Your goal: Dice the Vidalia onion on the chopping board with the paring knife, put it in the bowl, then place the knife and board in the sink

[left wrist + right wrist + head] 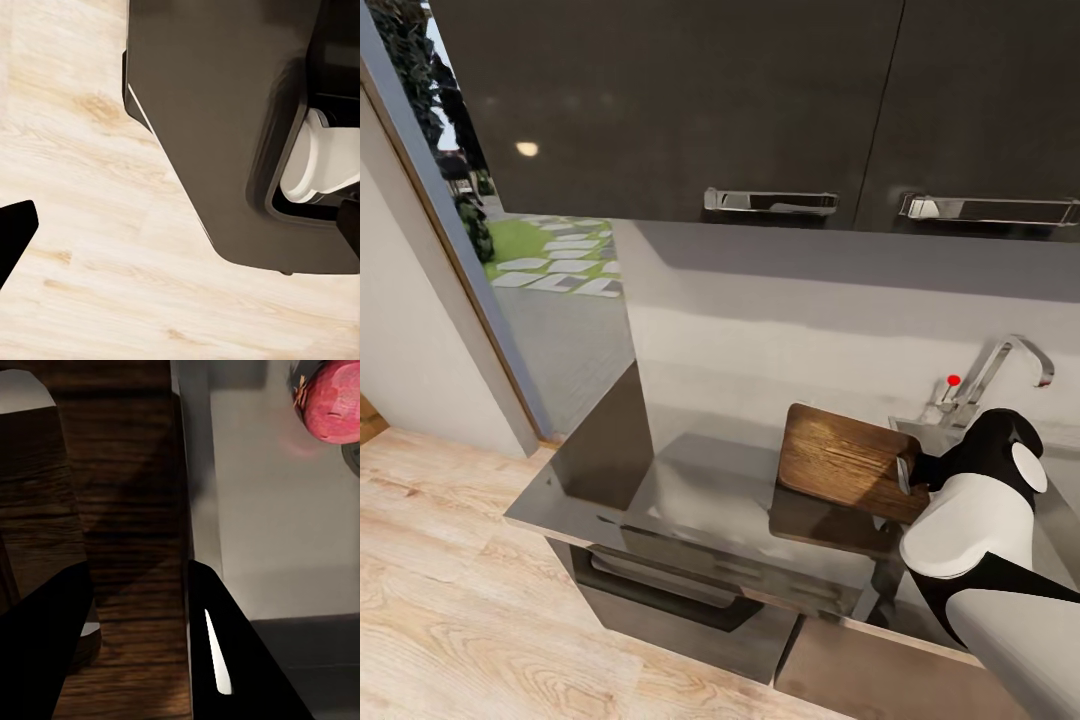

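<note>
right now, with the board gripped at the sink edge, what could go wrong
1. The right gripper pinches only the end of the chopping board, which is tilted off the countertop; it might slip or swing.
2. A reddish onion lies in the sink; a dropped board could land on it.
3. The tap stands close behind, so lifting may clip it.

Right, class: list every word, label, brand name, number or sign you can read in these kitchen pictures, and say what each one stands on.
There is no readable text, number or brand in any view.
The nearest thing to a sign is a plain red dot on the tap, with no lettering.
The chopping board, the cabinet handles and the onion in the sink carry no markings.
</note>
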